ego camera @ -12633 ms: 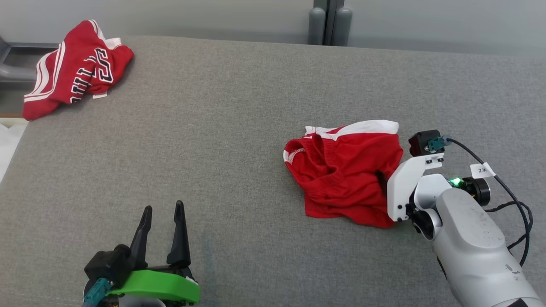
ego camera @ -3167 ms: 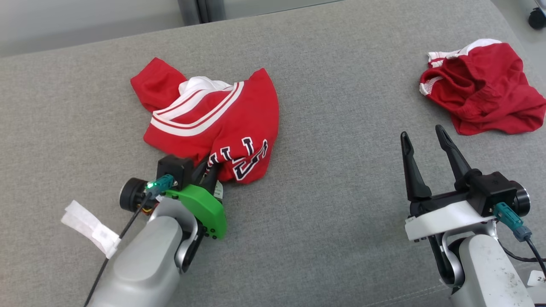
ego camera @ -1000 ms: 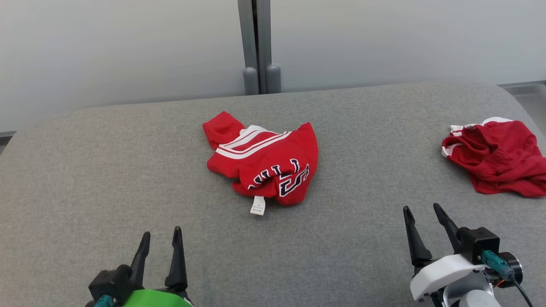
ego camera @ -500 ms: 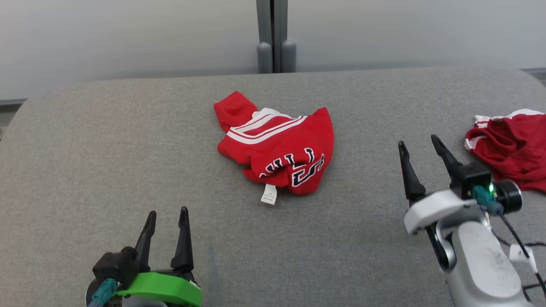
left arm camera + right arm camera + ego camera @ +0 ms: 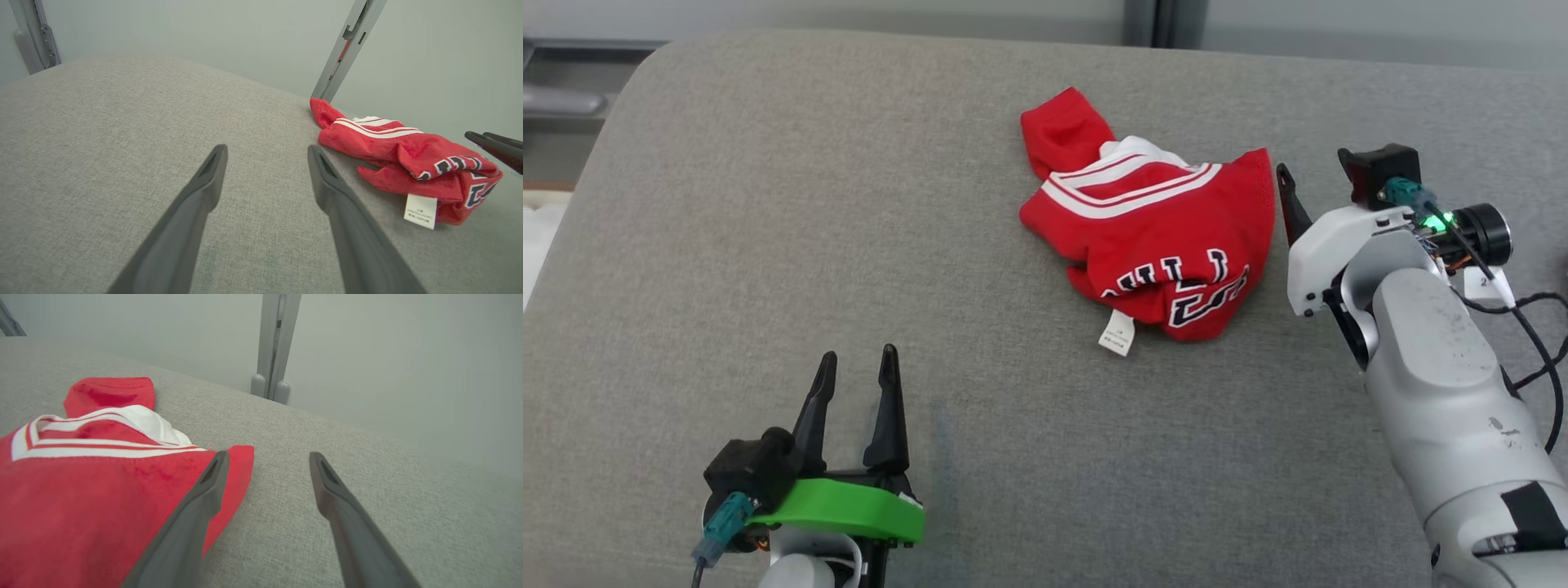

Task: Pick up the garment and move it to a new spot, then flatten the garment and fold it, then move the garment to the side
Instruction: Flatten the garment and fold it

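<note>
Head view: the red garment [image 5: 1160, 237] lies bunched on the grey padded surface [image 5: 849, 204], white-striped sleeve trim on top and navy lettering along its near fold. Its small white care tag [image 5: 1116, 335] sticks out flat on the padding at the near edge.

The right gripper [image 5: 1313, 163] is beside the garment's right-hand edge. One dark finger shows just off the cloth; the other is hidden behind the wrist camera block. In the right wrist view this gripper [image 5: 268, 454] has its fingers spread wide with the garment's red corner showing past the left finger and bare grey padding in the rest of the gap. The garment [image 5: 81, 477] lies to the left of them, and its red corner reaches under or against the left finger; whether they touch cannot be told. A grey post [image 5: 273, 343] rises beyond the fingertips.

The left gripper [image 5: 858, 353] sits low over bare padding, fingers wide apart and holding nothing. In the left wrist view, the garment [image 5: 408, 159] lies ahead of and well to the right of its fingers [image 5: 266, 148], tag [image 5: 421, 210] facing the camera.
</note>
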### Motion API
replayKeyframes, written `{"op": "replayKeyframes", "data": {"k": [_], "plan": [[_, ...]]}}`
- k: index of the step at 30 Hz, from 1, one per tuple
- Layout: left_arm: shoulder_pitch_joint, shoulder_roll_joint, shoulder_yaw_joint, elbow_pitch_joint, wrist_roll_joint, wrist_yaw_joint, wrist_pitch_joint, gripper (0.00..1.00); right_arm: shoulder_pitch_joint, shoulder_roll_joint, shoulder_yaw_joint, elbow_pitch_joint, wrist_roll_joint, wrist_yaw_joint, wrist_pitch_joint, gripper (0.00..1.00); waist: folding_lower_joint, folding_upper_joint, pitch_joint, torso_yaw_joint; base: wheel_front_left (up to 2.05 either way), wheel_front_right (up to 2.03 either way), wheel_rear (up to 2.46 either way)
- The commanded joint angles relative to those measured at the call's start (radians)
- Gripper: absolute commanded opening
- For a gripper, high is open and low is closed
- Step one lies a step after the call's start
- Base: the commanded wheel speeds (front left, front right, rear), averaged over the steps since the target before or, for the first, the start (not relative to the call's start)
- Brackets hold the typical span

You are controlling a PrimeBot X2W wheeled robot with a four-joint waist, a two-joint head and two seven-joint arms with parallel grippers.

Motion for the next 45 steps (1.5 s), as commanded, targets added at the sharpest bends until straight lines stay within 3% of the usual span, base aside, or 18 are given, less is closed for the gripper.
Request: {"op": "replayKeyframes", "data": {"k": [1,13,14,15,17,25,32,38,45], "plan": [[-0.022,0.001,-0.001,-0.004,-0.013,0.006,0.0,1.0,-0.035,-0.013,-0.003,0.036,-0.012,-0.002,0.013,1.0,0.0,0.0,0.084,0.083,0.0,0.0,0.0],[-0.048,0.001,-0.026,-0.009,-0.032,0.016,0.0,1.0,-0.151,-0.018,-0.002,0.31,0.01,-0.001,0.074,1.0,0.0,0.0,0.14,0.108,0.0,0.0,0.0],[-0.049,0.001,-0.025,-0.008,-0.031,0.017,0.0,1.0,-0.154,-0.014,0.002,0.32,0.014,-0.001,0.068,0.89,0.0,0.0,0.142,0.105,0.0,0.0,0.0],[-0.05,0.001,-0.024,-0.006,-0.029,0.018,0.0,1.0,-0.157,-0.01,0.01,0.33,0.019,-0.001,0.058,0.27,0.0,0.0,0.141,0.1,0.0,0.0,0.0],[-0.051,0.001,-0.021,-0.002,-0.023,0.016,0.0,1.0,-0.168,-0.008,0.021,0.337,0.027,-0.001,0.033,0.0,0.0,0.0,0.137,0.09,0.0,0.0,0.0],[-0.038,0.001,-0.002,0.009,0.008,0.008,0.0,1.0,-0.247,-0.027,0.021,0.316,0.04,-0.001,-0.082,0.0,0.0,0.0,0.08,0.024,0.0,0.0,0.0],[-0.015,0.002,0.007,0.021,0.03,0.0,0.0,1.0,-0.328,-0.067,-0.049,0.255,0.046,-0.001,-0.123,0.0,0.0,0.0,0.022,-0.031,0.0,0.0,0.0],[-0.008,0.002,0.009,0.026,0.039,-0.007,0.0,1.0,-0.402,-0.065,-0.129,0.144,0.028,-0.001,-0.131,0.0,0.0,0.0,-0.009,-0.054,0.0,0.0,0.0],[0.003,0.002,0.007,0.033,0.044,-0.011,0.0,1.0,-0.447,-0.035,-0.208,-0.068,-0.002,-0.001,-0.132,0.0,0.0,0.0,-0.041,-0.051,0.0,0.0,0.0]]}}
